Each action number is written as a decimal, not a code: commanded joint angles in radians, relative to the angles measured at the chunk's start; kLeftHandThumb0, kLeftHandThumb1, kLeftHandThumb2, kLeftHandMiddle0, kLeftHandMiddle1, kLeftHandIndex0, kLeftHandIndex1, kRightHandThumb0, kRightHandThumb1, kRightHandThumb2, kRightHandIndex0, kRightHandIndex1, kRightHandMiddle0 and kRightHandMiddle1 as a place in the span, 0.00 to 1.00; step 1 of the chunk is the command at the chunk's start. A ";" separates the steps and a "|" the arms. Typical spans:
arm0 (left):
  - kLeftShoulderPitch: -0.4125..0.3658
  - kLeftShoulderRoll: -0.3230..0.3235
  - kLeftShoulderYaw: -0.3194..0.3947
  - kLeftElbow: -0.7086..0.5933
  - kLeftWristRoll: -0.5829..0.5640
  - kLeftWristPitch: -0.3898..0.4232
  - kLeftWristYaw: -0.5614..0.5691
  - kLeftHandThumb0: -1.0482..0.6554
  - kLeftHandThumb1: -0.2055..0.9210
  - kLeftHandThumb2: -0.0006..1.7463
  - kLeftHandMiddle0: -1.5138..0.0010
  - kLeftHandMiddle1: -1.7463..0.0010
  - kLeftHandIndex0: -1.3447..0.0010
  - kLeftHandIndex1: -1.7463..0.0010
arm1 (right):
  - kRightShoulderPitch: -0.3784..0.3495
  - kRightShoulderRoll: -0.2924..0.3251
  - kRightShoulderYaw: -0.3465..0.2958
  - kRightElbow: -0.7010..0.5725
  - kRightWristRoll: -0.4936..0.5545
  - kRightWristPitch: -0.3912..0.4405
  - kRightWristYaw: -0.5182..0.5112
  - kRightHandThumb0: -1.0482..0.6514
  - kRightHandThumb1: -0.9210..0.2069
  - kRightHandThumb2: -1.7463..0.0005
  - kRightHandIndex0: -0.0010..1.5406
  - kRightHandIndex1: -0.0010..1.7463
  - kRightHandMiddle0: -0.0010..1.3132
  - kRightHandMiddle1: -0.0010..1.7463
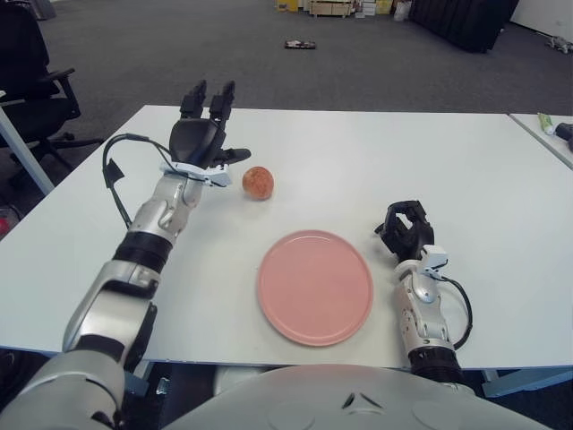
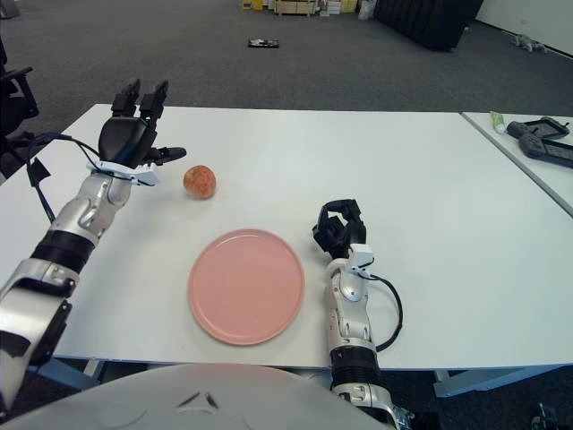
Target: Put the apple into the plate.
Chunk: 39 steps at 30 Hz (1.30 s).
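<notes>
- Grey office carpet stretches behind my white table (image 1: 376, 152); a black office chair (image 1: 31, 81) stands off the table's far left corner, and stacked boxes (image 1: 333, 8) line the far wall
- At the right edge I see a second table (image 2: 528, 152) with a dark device (image 2: 543, 139) and a small tube (image 2: 496, 118) on it
- On my table, the apple (image 1: 258, 182) sits bare on the surface, left of centre and beyond the plate; nothing is touching it
- The pink plate (image 1: 315, 287) lies flat near my edge of the table, with nothing on it; the apple is clear of its far-left rim, so it is not in the plate yet
- My left hand (image 1: 204, 136) is up above the table, just left of the apple and a little beyond it; two fingers (image 1: 192, 97) point up and away, the thumb (image 1: 236, 156) juts out sideways toward the apple; the hand is spread, grasping nothing, and there is a visible gap between thumb tip and fruit
- A black cable (image 1: 115, 175) loops off the left forearm by the wrist
- My right hand (image 1: 405, 228) shows just right of the plate, fingers curled into a loose fist around nothing; whether it touches the tabletop I cannot tell
</notes>
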 commanded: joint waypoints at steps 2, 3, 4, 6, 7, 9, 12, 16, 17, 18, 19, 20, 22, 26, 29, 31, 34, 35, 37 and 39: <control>-0.068 0.010 -0.044 0.057 -0.037 -0.053 -0.107 0.00 0.98 0.08 1.00 1.00 1.00 1.00 | -0.009 0.024 -0.006 0.025 0.007 0.005 -0.009 0.39 0.21 0.51 0.42 1.00 0.26 1.00; -0.079 0.009 -0.050 0.065 -0.045 -0.059 -0.129 0.00 0.98 0.08 1.00 1.00 1.00 1.00 | -0.009 0.024 -0.006 0.025 0.007 0.005 -0.009 0.39 0.21 0.52 0.42 1.00 0.26 1.00; -0.093 0.009 -0.057 0.076 -0.053 -0.067 -0.157 0.00 0.97 0.08 1.00 1.00 1.00 1.00 | -0.009 0.025 -0.006 0.025 0.008 0.004 -0.008 0.39 0.21 0.52 0.42 1.00 0.26 1.00; -0.110 0.011 -0.066 0.092 -0.064 -0.080 -0.192 0.00 0.97 0.07 1.00 1.00 1.00 1.00 | -0.009 0.025 -0.006 0.026 0.008 0.004 -0.009 0.39 0.21 0.51 0.42 1.00 0.26 1.00; -0.123 0.015 -0.075 0.109 -0.072 -0.096 -0.224 0.00 0.97 0.07 1.00 1.00 1.00 1.00 | -0.008 0.026 -0.006 0.024 0.008 0.005 -0.010 0.39 0.21 0.51 0.42 1.00 0.26 1.00; -0.145 0.019 -0.090 0.141 -0.083 -0.121 -0.267 0.00 0.95 0.07 1.00 1.00 1.00 1.00 | -0.007 0.026 -0.006 0.023 0.007 0.006 -0.013 0.39 0.21 0.51 0.42 1.00 0.26 1.00; -0.177 0.022 -0.115 0.194 -0.084 -0.156 -0.311 0.00 0.94 0.06 1.00 1.00 1.00 1.00 | -0.006 0.025 -0.006 0.023 0.007 0.006 -0.013 0.39 0.22 0.50 0.42 1.00 0.26 1.00; -0.213 0.029 -0.145 0.241 -0.080 -0.188 -0.370 0.00 0.93 0.06 1.00 1.00 1.00 1.00 | -0.006 0.023 -0.006 0.026 0.007 0.001 -0.013 0.39 0.23 0.50 0.42 1.00 0.27 1.00; -0.218 0.030 -0.149 0.248 -0.080 -0.193 -0.377 0.00 0.92 0.06 1.00 1.00 1.00 1.00 | -0.006 0.023 -0.006 0.027 0.007 0.001 -0.013 0.39 0.23 0.50 0.42 1.00 0.27 1.00; -0.227 0.031 -0.157 0.256 -0.079 -0.193 -0.399 0.00 0.92 0.06 1.00 1.00 1.00 1.00 | -0.006 0.023 -0.006 0.028 0.006 -0.001 -0.014 0.39 0.23 0.50 0.42 1.00 0.27 1.00; -0.238 0.030 -0.168 0.262 -0.077 -0.186 -0.434 0.00 0.92 0.06 1.00 1.00 1.00 1.00 | -0.006 0.022 -0.007 0.029 0.005 -0.003 -0.015 0.39 0.23 0.50 0.42 1.00 0.27 1.00; -0.246 0.030 -0.176 0.266 -0.075 -0.181 -0.458 0.00 0.92 0.06 1.00 1.00 1.00 1.00 | -0.006 0.022 -0.007 0.031 0.004 -0.004 -0.017 0.39 0.23 0.49 0.42 1.00 0.27 1.00; -0.263 0.025 -0.188 0.280 -0.078 -0.170 -0.511 0.00 0.92 0.06 1.00 1.00 1.00 1.00 | -0.006 0.020 -0.007 0.034 0.000 -0.008 -0.019 0.39 0.23 0.49 0.42 1.00 0.27 1.00; -0.288 0.017 -0.203 0.308 -0.084 -0.160 -0.572 0.00 0.92 0.05 1.00 1.00 1.00 1.00 | -0.005 0.020 -0.007 0.033 0.002 -0.008 -0.019 0.39 0.23 0.49 0.42 1.00 0.27 1.00; -0.311 0.008 -0.221 0.337 -0.078 -0.153 -0.608 0.00 0.91 0.05 1.00 1.00 1.00 1.00 | -0.002 0.022 -0.009 0.029 0.009 -0.006 -0.017 0.39 0.24 0.49 0.42 1.00 0.27 1.00; -0.322 0.003 -0.231 0.352 -0.074 -0.148 -0.621 0.00 0.91 0.06 1.00 1.00 1.00 1.00 | -0.001 0.022 -0.009 0.029 0.009 -0.008 -0.017 0.39 0.24 0.49 0.42 1.00 0.27 1.00; -0.342 -0.010 -0.247 0.382 -0.067 -0.133 -0.635 0.00 0.92 0.06 1.00 1.00 1.00 1.00 | 0.000 0.022 -0.010 0.031 0.006 -0.012 -0.021 0.39 0.24 0.49 0.42 1.00 0.27 1.00; -0.347 -0.014 -0.253 0.391 -0.064 -0.129 -0.638 0.00 0.92 0.06 1.00 1.00 1.00 1.00 | 0.000 0.022 -0.010 0.031 0.005 -0.013 -0.022 0.39 0.24 0.49 0.42 1.00 0.27 1.00; -0.355 -0.019 -0.263 0.403 -0.058 -0.123 -0.639 0.00 0.92 0.06 1.00 1.00 1.00 1.00 | 0.001 0.022 -0.010 0.030 0.004 -0.013 -0.023 0.39 0.24 0.49 0.42 1.00 0.27 1.00; -0.363 -0.026 -0.275 0.416 -0.050 -0.118 -0.631 0.00 0.93 0.06 1.00 1.00 1.00 1.00 | 0.003 0.022 -0.009 0.027 0.002 -0.013 -0.025 0.39 0.24 0.49 0.43 1.00 0.27 1.00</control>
